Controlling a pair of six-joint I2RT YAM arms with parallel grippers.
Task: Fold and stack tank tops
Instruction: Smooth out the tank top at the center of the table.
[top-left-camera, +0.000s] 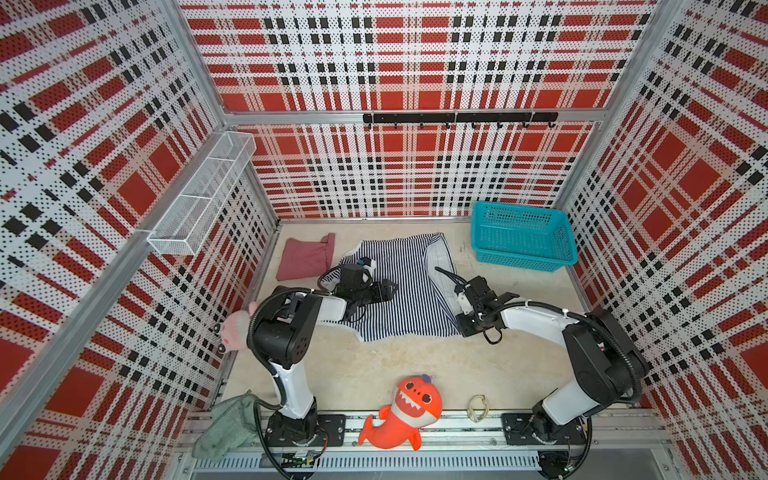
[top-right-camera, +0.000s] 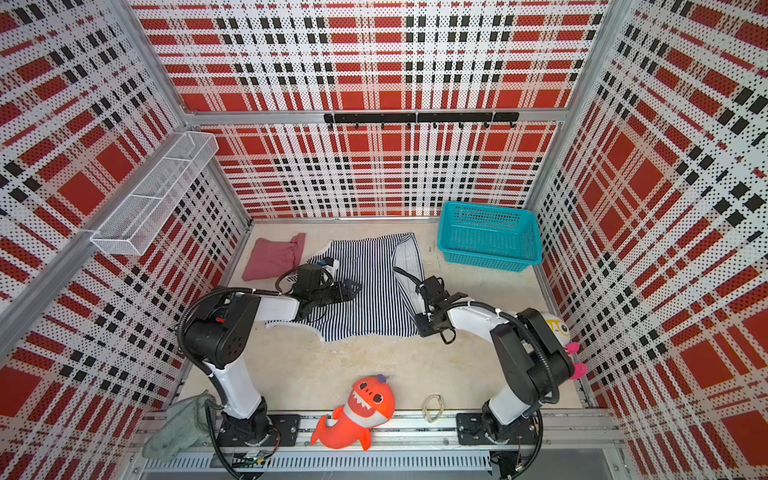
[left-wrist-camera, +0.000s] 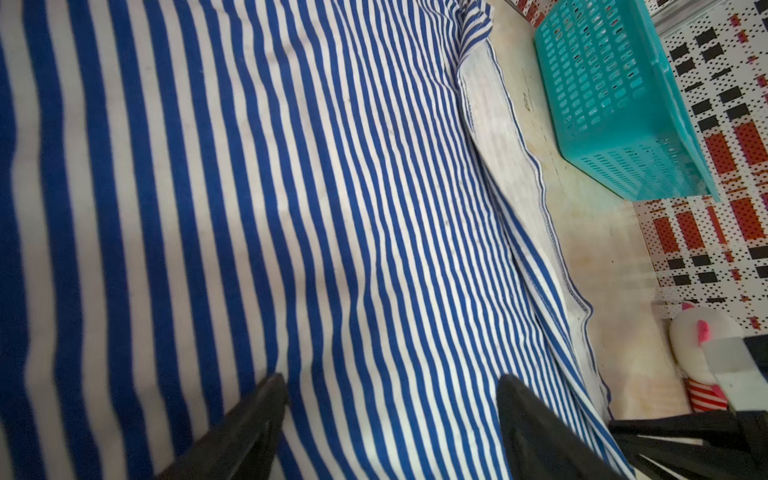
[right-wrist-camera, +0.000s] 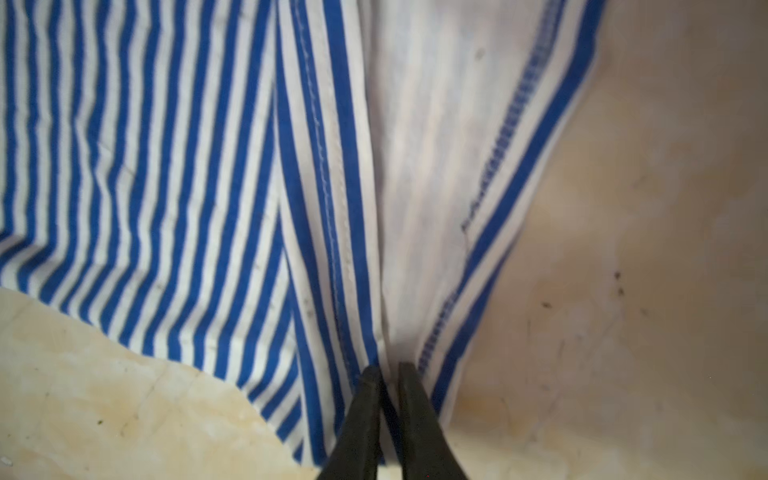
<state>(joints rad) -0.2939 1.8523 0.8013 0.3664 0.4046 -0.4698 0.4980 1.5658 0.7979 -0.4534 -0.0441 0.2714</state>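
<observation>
Striped top (top-left-camera: 415, 299) lies spread flat mid-counter (top-left-camera: 415, 365). It is thin knit with narrow navy-and-white bands, and one side edge is turned over to show a paler inside and a stitched hem. The rose top (top-left-camera: 301, 259), plain and soft, sits folded just beside it by the left wall. Left pincer (left-wrist-camera: 390, 380) hangs over the stripes, released, fingers wide. Right pincer (right-wrist-camera: 388, 368) is clenched on the striped top's turned edge, with cloth gathering into its tips. The teal basket (top-left-camera: 523, 249) — slotted plastic — stands in the far right corner, its floor bare. In both top views the left arm hides part of the striped top, and the right tips cannot be made out.
</observation>
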